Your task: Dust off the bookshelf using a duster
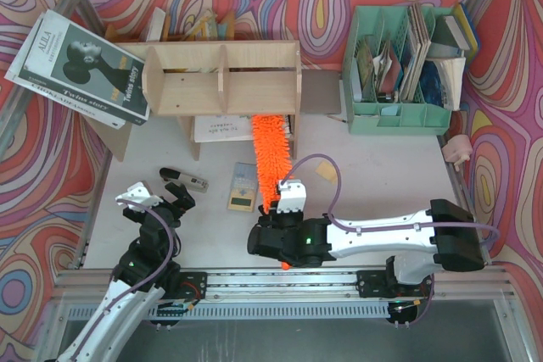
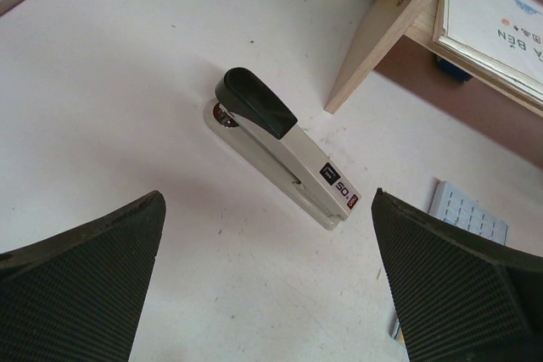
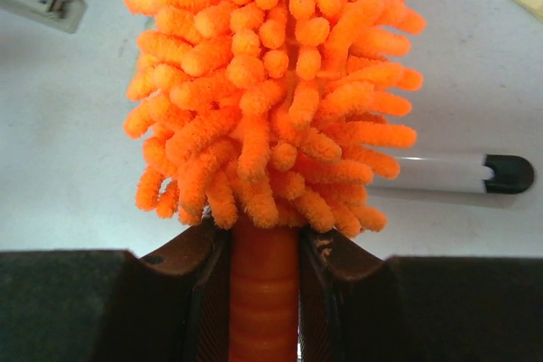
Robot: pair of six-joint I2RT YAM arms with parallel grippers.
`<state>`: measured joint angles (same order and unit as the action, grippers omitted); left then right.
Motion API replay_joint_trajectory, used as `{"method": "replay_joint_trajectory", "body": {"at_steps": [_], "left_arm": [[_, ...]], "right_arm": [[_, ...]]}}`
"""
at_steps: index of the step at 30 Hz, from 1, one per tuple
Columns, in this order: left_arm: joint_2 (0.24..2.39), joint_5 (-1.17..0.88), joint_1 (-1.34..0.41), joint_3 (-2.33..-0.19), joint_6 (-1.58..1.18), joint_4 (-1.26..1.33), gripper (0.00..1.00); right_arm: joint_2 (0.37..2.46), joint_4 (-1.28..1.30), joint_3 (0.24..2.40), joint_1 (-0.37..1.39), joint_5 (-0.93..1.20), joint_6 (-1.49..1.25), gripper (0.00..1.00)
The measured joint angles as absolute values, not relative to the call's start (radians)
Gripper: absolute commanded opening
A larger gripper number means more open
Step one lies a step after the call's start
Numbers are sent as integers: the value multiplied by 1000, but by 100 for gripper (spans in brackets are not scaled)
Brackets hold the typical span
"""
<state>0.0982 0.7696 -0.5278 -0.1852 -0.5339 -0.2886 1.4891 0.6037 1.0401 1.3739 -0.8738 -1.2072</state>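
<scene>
- The right end effector [image 1: 273, 209] [image 3: 265, 252] is clamped on the slim orange handle of the duster [image 1: 273, 157] [image 3: 271, 82], just under the fluffy head. So the pick-up step looks finished.
- The left end effector [image 1: 174, 197] [image 2: 271, 286] hovers with its fingers wide apart and holds nothing. Under it on the bench [image 1: 382, 171] lies a grey stapler [image 1: 185, 179] [image 2: 284, 146]; its small label shows "50".
- Just beside the duster head lies a small calculator [image 1: 243, 187], whose writing is too small to read. The right wrist view shows also a white pen with a black cap [image 3: 458, 174], without a readable mark.
- The duster points away from the arms. The tip of its head reaches the lower front edge of the bookshelf [image 1: 222, 74], near the right end. Whether it touches the wood, I cannot tell.
- In my judgement the dusting itself is only at its beginning: the two upper compartments and the top board are left to wipe. No picture shows whether some part is already clean.
- On the bookshelf's lower board lies a white booklet [image 1: 222, 129] [image 2: 501, 14] with the letters "BÉN".
- Against the left end of the bookshelf leans a magazine [image 1: 81, 65]. I read "story" on it; the rest is unsure.
- The mint-green organiser [image 1: 399, 116] stands at the far right, with nothing readable.
</scene>
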Motion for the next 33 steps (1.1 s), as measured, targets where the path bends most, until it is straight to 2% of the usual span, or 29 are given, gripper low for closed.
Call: {"method": "replay_joint_trajectory", "body": {"at_steps": [9, 15, 20, 30, 33], "left_arm": [[99, 767, -528, -185, -534, -288, 98], [98, 767, -528, -185, -534, -289, 98], [97, 767, -528, -185, -534, -289, 98], [96, 767, -528, -185, -534, -289, 98], [95, 767, -528, -185, -534, -289, 98]], "right_arm": [[1622, 364, 1134, 1397, -796, -959, 0], [1662, 315, 1171, 1405, -771, -897, 0], [1658, 400, 1171, 1405, -817, -972, 0], [1579, 783, 1162, 1404, -927, -1336, 0], [1578, 829, 1162, 1402, -934, -1364, 0]]}}
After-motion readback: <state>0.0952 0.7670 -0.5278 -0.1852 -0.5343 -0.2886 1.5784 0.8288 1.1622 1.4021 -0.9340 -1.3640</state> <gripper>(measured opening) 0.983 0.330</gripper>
